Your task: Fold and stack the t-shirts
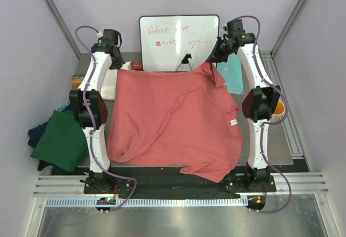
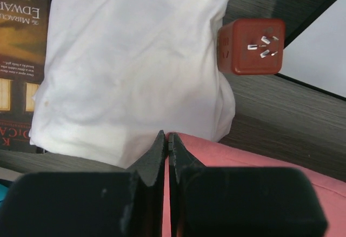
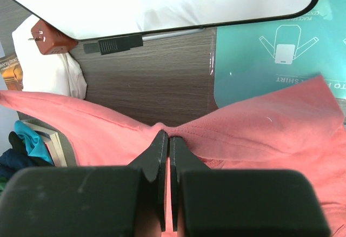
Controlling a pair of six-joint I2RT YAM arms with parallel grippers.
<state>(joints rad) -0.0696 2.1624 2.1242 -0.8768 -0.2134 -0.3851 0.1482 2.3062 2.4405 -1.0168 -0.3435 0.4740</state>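
Salmon-pink shirt [image 1: 173,118]: lies spread across the middle of the worktop [image 3: 151,75], mostly flat with creases. Its white neck label [image 1: 233,122] sits at the side facing the right edge. The length therefore runs left to right, neck end toward the right edge. The near right part reaches over the near edge.

Right end effector [image 3: 168,135]: fingers pressed together, pinching a gathered fold of the shirt's hemmed edge at the far right corner. The cloth puckers at the fingertips and rises off the worktop there.

Left end effector [image 2: 166,135]: fingers fully together, tips meeting at the shirt's far left corner. Pink cloth shows beneath and just right of the tips. It cannot be told whether any cloth is caught between them.

Dark green shirt [image 1: 62,140]: folded, lying at the worktop's left edge on top of darker navy shirts [image 1: 35,134], well apart from the pink one.

Surroundings:
- A white cloth [image 2: 135,69] lies at the far left corner, touching the pink shirt's corner.
- A book [image 2: 19,48] lies partly under the white cloth.
- A red-brown block [image 2: 251,45] with metal prongs rests against the white cloth.
- A whiteboard [image 1: 178,42] stands along the far edge.
- A teal mat [image 3: 270,48] lies flat near the far right corner, partly covered by the lifted shirt corner.
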